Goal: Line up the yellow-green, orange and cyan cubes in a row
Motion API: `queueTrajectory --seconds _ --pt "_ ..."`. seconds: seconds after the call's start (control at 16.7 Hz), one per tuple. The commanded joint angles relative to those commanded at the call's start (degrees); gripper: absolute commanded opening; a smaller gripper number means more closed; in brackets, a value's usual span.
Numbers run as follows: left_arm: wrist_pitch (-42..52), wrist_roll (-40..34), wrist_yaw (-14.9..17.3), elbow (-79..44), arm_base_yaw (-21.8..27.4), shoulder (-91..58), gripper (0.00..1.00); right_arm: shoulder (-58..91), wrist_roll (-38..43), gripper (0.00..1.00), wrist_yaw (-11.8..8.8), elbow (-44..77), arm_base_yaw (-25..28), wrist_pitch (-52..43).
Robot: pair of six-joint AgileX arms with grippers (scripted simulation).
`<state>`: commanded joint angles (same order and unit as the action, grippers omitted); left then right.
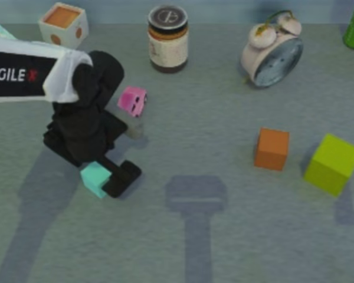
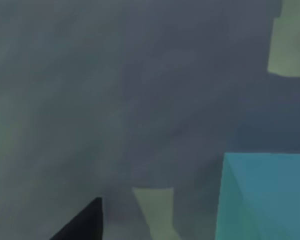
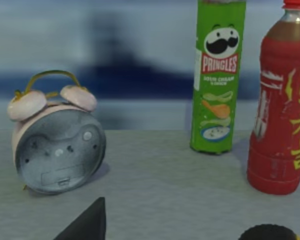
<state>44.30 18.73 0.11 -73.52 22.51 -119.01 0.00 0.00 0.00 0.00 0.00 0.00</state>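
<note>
Count on the counter [image 1: 224,253]: three plain cubes, one of each colour. Also one small pink cube-like object [image 1: 133,99], one white box with orange top [image 1: 63,23], one jar [image 1: 167,38], one alarm clock [image 1: 271,50], one green can [image 3: 217,75] and one red bottle [image 3: 282,100].

Yellow-green cube [image 1: 333,163]: largest, at the counter's right side. Orange cube [image 1: 272,149]: mid-sized, just left of the yellow-green one, a small gap between them, not touching. Cyan cube [image 1: 95,178]: smallest, well apart from both, at the counter's left side.

Left tool [image 1: 109,177]: low over the left side of the counter, its dark fingers [image 1: 123,178] set around the cyan cube, one finger against the cube's right face. Fingers still open wider than the cube; it reads as not yet grasping the cube. In the left wrist view the cyan cube fills the near corner beside a fingertip.

Right tool: only fingertip edges show in the right wrist view; cannot tell its state.
</note>
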Motion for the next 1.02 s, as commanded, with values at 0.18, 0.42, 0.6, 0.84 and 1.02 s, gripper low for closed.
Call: queueTrajectory --seconds 0.18,0.42,0.6,0.84,1.02 --pt "-0.83 0.01 0.0 0.55 0.01 -0.49 1.0 0.0 0.0 1.0 0.0 0.0 0.0 0.0" --pt "-0.83 0.01 0.0 0.55 0.01 -0.49 0.85 0.0 0.0 1.0 0.0 0.0 0.0 0.0" --pt "-0.83 0.01 0.0 0.55 0.01 -0.49 0.62 0.0 0.0 1.0 0.0 0.0 0.0 0.0" --pt "-0.83 0.01 0.0 0.55 0.01 -0.49 0.32 0.0 0.0 1.0 0.0 0.0 0.0 0.0" --pt "-0.83 0.01 0.0 0.55 0.01 -0.49 0.1 0.0 0.0 1.0 0.0 0.0 0.0 0.0"
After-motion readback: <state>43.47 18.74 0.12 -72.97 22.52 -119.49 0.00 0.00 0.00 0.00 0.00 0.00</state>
